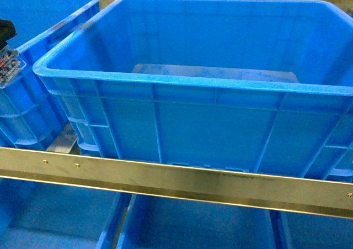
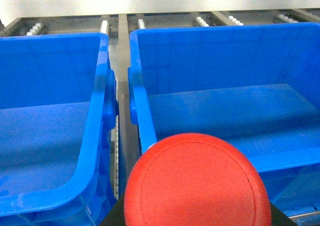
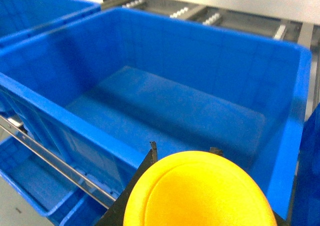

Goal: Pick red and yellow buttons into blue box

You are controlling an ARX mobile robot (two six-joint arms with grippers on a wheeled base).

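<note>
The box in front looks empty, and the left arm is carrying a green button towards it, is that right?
Not quite: the left wrist view shows a red button in the left gripper, not green. The rest holds; the box shows only a bare floor in the head view.

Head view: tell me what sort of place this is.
Probably a warehouse or factory picking station. Large blue box and a like crate beside it sit on a metal rack rail with more blue bins on the tier below; roller tracks run behind them.
</note>
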